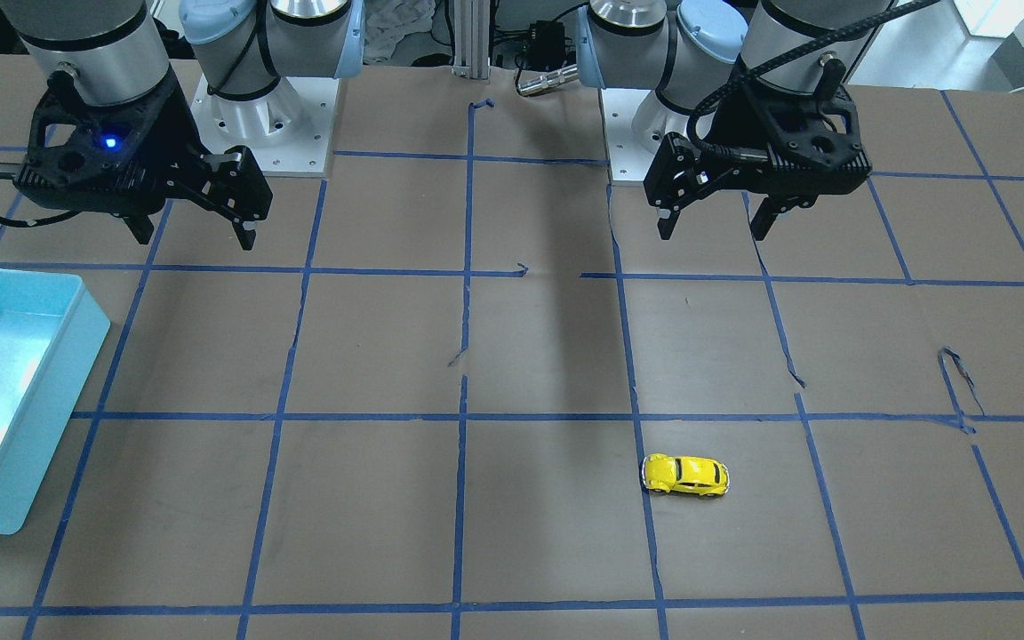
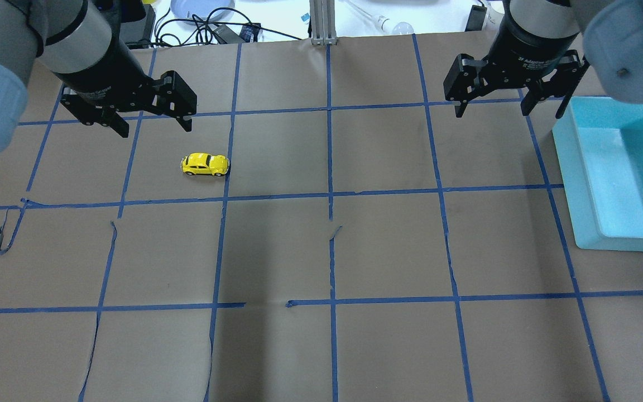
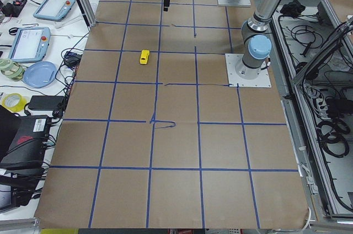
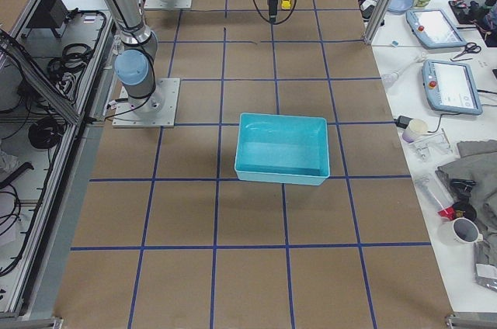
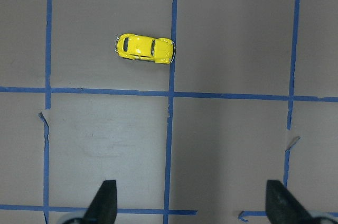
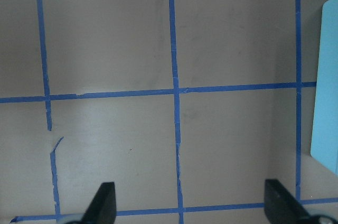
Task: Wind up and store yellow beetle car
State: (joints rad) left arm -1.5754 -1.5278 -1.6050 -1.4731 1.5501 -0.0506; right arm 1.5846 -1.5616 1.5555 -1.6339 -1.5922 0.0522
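Note:
The yellow beetle car (image 2: 205, 164) stands on its wheels on the brown paper-covered table, on the robot's left side. It also shows in the front view (image 1: 685, 476), the left wrist view (image 5: 144, 48) and the left side view (image 3: 144, 57). My left gripper (image 2: 156, 129) is open and empty, held above the table a little short of and to the left of the car. In the left wrist view (image 5: 190, 197) its fingers are spread wide. My right gripper (image 2: 492, 111) is open and empty, high over the right side, also seen in the front view (image 1: 196, 240).
A teal bin (image 2: 572, 178) stands on the table's right side, beside my right gripper; it shows in the front view (image 1: 50, 418) and the right side view (image 4: 281, 178). Blue tape lines grid the table. Operators' gear lies beyond the far edge.

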